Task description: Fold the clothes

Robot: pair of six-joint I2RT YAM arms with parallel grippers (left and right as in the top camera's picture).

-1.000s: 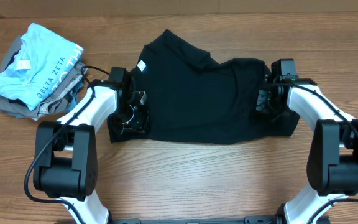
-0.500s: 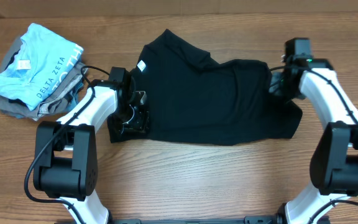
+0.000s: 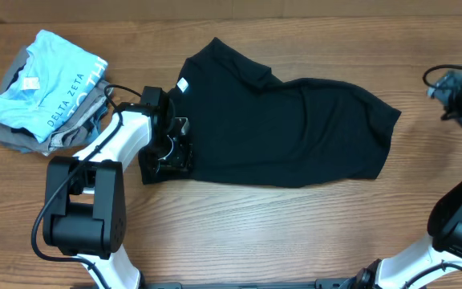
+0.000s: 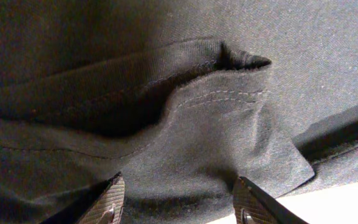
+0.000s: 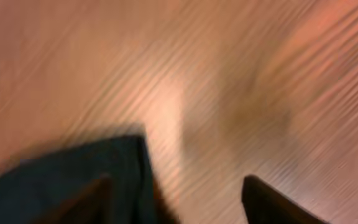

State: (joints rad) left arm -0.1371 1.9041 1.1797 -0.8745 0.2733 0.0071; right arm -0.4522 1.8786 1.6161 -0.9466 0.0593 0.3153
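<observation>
Black shirt [image 3: 279, 120], limp and light on the bench [image 3: 295, 233], is probably best pinched at hem corners; left gripper [image 4: 178, 202] and right gripper [image 5: 176, 199] both show jaws apart.

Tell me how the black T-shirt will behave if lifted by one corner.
Likely floppy: the black T-shirt lies in soft wrinkles and its hem curls over itself, so a lifted corner should drape. Probably light, since the knit looks thin. Pushed across the smooth wooden table, it may bunch rather than move whole.
</observation>
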